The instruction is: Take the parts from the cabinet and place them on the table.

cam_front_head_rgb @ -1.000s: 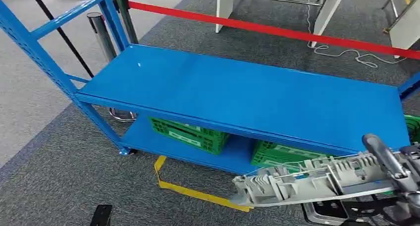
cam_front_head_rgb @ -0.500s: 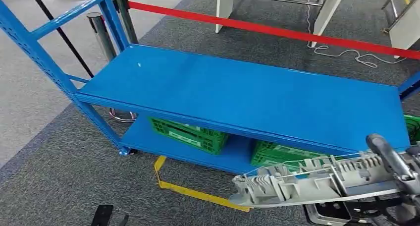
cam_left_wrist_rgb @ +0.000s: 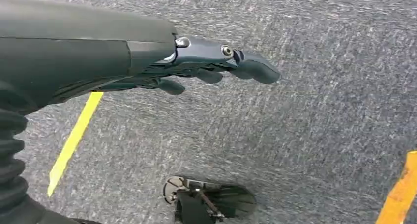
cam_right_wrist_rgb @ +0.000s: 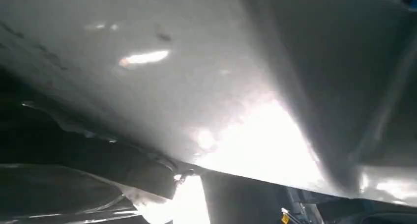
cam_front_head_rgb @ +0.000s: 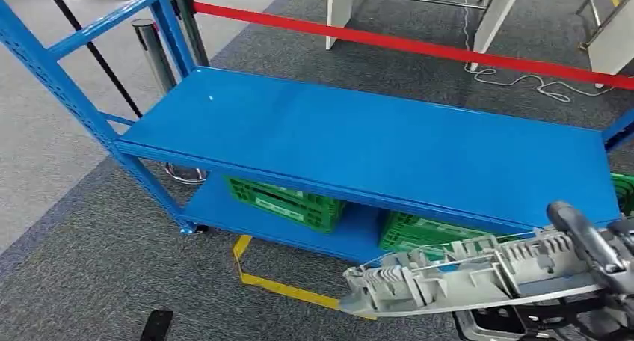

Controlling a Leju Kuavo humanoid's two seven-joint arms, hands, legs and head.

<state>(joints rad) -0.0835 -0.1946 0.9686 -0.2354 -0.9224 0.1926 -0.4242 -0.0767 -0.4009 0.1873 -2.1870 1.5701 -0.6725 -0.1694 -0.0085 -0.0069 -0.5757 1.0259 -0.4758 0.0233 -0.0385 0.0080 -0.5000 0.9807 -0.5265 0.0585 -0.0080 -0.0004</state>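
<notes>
Left hand (cam_left_wrist_rgb: 196, 69) hangs over the carpet, fingers loosely spread, nothing in them. Blue cabinet (cam_front_head_rgb: 359, 139) fills the frame's centre w/ green crates (cam_front_head_rgb: 288, 200) on its lower shelf. Lower right: I see the grey part (cam_front_head_rgb: 456, 274) lying crosswise, right hand (cam_front_head_rgb: 598, 247) gripping its right end.

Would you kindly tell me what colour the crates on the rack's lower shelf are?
The slatted plastic crates are green, clearest in the head view.

A red barrier belt (cam_front_head_rgb: 419, 45) is being held taut behind, green crates (cam_front_head_rgb: 288, 201) are being stored low, and yellow floor tape (cam_front_head_rgb: 288, 287) is being shown on grey carpet (cam_front_head_rgb: 90, 259).
</notes>
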